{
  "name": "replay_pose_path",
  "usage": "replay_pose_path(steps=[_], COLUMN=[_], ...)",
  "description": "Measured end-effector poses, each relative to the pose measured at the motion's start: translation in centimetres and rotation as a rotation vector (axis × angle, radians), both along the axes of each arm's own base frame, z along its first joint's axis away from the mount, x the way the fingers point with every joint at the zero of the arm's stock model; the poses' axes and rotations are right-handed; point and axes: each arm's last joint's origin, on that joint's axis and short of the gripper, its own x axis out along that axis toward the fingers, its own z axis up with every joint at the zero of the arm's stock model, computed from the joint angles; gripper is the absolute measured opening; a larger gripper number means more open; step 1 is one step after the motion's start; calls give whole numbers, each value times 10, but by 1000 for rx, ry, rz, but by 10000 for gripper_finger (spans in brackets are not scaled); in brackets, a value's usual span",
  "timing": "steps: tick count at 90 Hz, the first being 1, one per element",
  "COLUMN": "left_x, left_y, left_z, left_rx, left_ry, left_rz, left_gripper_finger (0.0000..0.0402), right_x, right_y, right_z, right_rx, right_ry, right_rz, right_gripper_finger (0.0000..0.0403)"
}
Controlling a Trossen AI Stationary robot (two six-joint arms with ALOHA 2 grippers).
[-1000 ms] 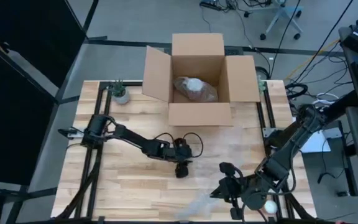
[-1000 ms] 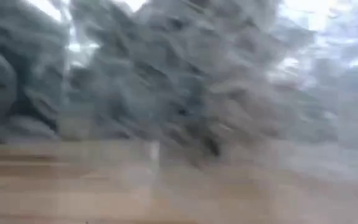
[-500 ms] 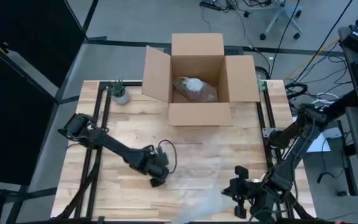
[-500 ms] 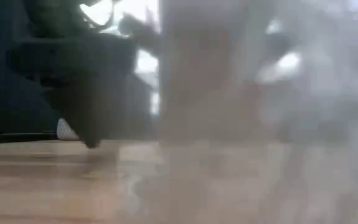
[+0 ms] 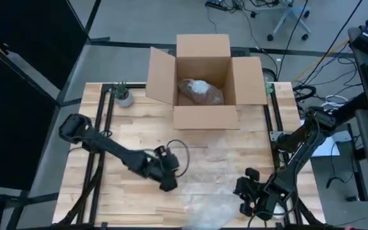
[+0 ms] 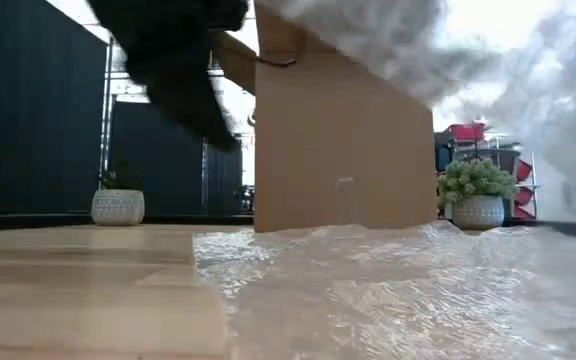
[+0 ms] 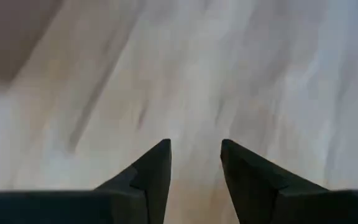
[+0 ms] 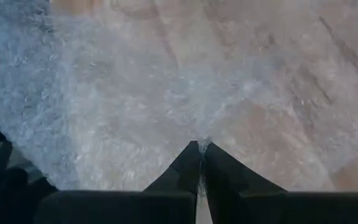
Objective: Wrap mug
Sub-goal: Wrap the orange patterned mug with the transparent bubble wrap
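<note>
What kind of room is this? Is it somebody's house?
Probably not a house. It looks like a robot lab or workshop: a wooden worktable on a metal frame, cables across the floor, an office chair, and a cardboard box for packing.

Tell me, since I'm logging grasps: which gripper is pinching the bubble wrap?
The right gripper: its fingers are closed on the bubble wrap. The left gripper is open, empty.

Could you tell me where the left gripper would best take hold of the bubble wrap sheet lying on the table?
Probably at the bubble wrap's free edge nearest the left gripper, coming from that side, low over the table. The sheet lies flat, so only an edge gives open fingers a bite, and the right gripper already pinches the opposite end.
</note>
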Motion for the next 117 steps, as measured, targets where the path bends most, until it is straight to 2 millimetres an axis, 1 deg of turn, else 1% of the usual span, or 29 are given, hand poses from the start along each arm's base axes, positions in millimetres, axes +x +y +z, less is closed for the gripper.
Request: replay_pose_path(steps=[6, 10, 20, 29, 39, 47, 53, 59, 69, 80, 90, 98, 104, 111, 117], left_x=[14, 21, 35, 42, 40, 36, 32, 26, 14, -1, -9, -11, -9, -5, 0], left_y=[7, 13, 29, 43, 50, 51, 51, 46, 28, 9, -3, -9, -11, -12, -11], left_z=[-2, -7, -30, -49, -68, -72, -73, -76, -81, -83, -83, -81, -78, -67, -60], left_rx=[-18, -27, -26, -14, -18, -56, -137, -181, -170, -161, -146, -126, -113, -79, -51], left_ry=[-44, -43, 9, 69, 173, 219, 262, 297, 330, 382, 371, 375, 370, 346, 327], left_rz=[-62, -107, -159, -151, -122, -68, -8, 28, 62, 133, 204, 221, 216, 176, 137], left_gripper_finger=[130, 130, 130, 130, 130, 130, 130, 130, 130, 130, 130, 130, 130, 130, 130], right_x=[0, 1, 3, 5, 5, 5, 7, 10, 19, 30, 42, 54, 64, 75, 80], right_y=[0, -1, -6, -8, -9, -9, -11, -14, -20, -28, -33, -36, -37, -36, -35], right_z=[0, 0, -1, -2, -2, -2, -2, -3, -5, -10, -16, -22, -28, -36, -39], right_rx=[24, 38, 78, 97, 102, 90, 81, 60, 10, -57, -99, -121, -130, -130, -85], right_ry=[-4, -2, 15, 21, 27, 28, 25, 23, 26, 43, 47, 34, 15, 5, 25], right_rz=[-34, -62, -161, -219, -228, -214, -217, -216, -190, -153, -120, -89, -66, -24, 36], right_gripper_finger=[0, 0, 8, 31, 68, 98, 118, 134, 150, 154, 155, 155, 155, 155, 155])
